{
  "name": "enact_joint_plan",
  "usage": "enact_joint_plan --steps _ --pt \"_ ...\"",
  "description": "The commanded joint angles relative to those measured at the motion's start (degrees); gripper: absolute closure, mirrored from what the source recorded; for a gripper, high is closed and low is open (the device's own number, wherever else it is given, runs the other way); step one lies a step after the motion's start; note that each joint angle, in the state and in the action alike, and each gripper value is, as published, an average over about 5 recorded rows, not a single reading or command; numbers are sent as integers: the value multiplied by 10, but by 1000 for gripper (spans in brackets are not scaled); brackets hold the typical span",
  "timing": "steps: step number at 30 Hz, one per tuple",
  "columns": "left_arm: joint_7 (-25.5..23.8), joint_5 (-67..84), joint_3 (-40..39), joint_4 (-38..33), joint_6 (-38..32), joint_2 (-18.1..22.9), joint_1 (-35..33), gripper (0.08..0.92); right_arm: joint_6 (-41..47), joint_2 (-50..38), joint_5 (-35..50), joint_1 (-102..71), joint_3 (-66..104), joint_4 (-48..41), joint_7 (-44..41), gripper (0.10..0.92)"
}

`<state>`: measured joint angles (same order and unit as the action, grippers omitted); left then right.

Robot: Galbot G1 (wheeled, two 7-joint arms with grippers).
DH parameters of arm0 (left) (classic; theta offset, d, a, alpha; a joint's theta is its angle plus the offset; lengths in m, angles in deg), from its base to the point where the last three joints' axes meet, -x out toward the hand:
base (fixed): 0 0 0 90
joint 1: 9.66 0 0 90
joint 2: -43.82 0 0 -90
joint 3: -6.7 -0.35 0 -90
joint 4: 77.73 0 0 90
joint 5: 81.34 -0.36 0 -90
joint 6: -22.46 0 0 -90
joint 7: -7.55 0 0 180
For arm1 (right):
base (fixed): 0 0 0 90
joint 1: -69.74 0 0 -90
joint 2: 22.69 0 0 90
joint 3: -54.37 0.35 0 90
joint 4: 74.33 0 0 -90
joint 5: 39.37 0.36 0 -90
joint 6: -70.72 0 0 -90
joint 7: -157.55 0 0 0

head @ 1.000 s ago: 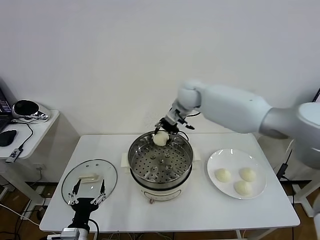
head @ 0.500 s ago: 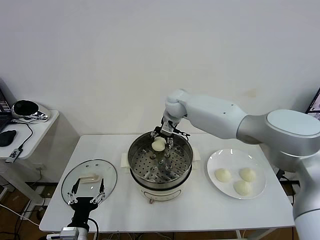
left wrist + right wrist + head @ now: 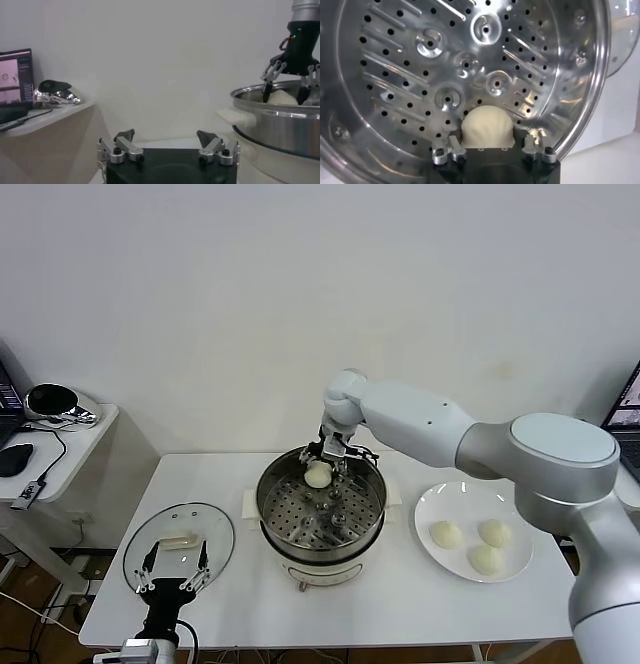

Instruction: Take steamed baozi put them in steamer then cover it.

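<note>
The steamer (image 3: 272, 506) stands mid-table, with its perforated tray (image 3: 445, 65) showing in the right wrist view. My right gripper (image 3: 321, 468) reaches into its far side, opening to let go of one baozi (image 3: 318, 476) on the tray. In the right wrist view the bun (image 3: 486, 124) sits between my gripper's (image 3: 488, 143) fingers. Three more baozi (image 3: 446, 534) (image 3: 495, 532) (image 3: 486, 560) lie on the white plate (image 3: 432, 502) at the right. The glass cover (image 3: 215, 536) lies flat at the left. My left gripper (image 3: 176, 570) is open and empty, parked at the cover's near edge.
A side table (image 3: 70, 446) with a mouse and a shiny object stands at the far left. The wall is close behind the table. The left wrist view shows the steamer's wall (image 3: 280, 122) off to one side, with the right gripper (image 3: 291, 82) above it.
My right gripper has gone down with the baozi from the far rim into the steamer, and the right arm has swung left. The left arm has not moved.
</note>
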<state>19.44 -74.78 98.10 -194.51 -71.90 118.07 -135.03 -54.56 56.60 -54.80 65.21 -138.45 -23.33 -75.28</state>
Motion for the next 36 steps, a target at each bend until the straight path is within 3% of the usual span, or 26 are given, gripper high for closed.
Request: enact_joint_plan --steps 1,6,12,17,23,30,36 --pt "0 0 0 -1 0 0 0 177 -1 -3 7 6 -1 11 2 207" --pt "0 -1 2 -9 2 -2 -5 177 89 -61 137 87 -37 108 -39 203" --pt "-3 -4 4 -20 11 -9 -8 177 317 -190 280 201 -82 276 -100 203" --pt "-6 -3 -3 -26 18 -13 -4 177 456 -295 331 239 -110 372 -98 203" --pt "-13 -5 -14 -30 20 -18 -2 177 558 -428 321 231 -108 427 -95 203" --pt "-17 -4 -22 -28 19 -26 1 177 574 -531 269 146 -77 419 -60 203" --pt "-18 -5 -27 -23 19 -25 5 177 550 -552 210 0 20 373 -51 203"
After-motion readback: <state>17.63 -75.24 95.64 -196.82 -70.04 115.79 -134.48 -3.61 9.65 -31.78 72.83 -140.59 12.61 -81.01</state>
